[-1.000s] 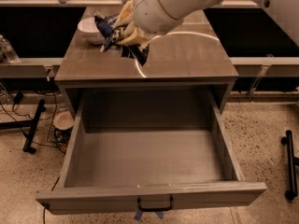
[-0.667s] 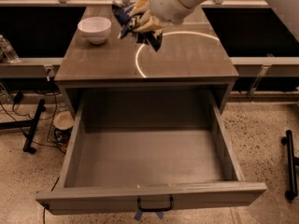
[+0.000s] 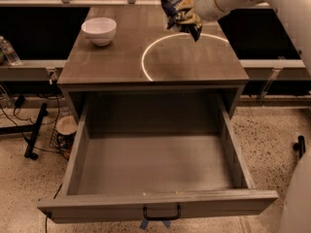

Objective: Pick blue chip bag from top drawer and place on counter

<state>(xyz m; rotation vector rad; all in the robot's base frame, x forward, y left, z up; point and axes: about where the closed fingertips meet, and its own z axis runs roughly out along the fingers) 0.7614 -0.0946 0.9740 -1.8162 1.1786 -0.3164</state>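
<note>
Up close, the top drawer [image 3: 155,166] stands wide open. Behind it is the worktop [image 3: 112,64] — a white bowl [image 3: 99,30] on its left. Farther back, the gripper [image 3: 184,14] hovers above the worktop — jaws pinching the blue chip bag [image 3: 171,8].

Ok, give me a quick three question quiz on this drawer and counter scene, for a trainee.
1. True or false: the top drawer is pulled open and has nothing in it.
2. What stands on the counter at its far left? A) white bowl B) mug C) plate
3. Where is the gripper, and what do its fingers hold?
Key: 1 true. 2 A. 3 Raised above the counter's far right, by the white circle line, shut on the blue chip bag.
</note>
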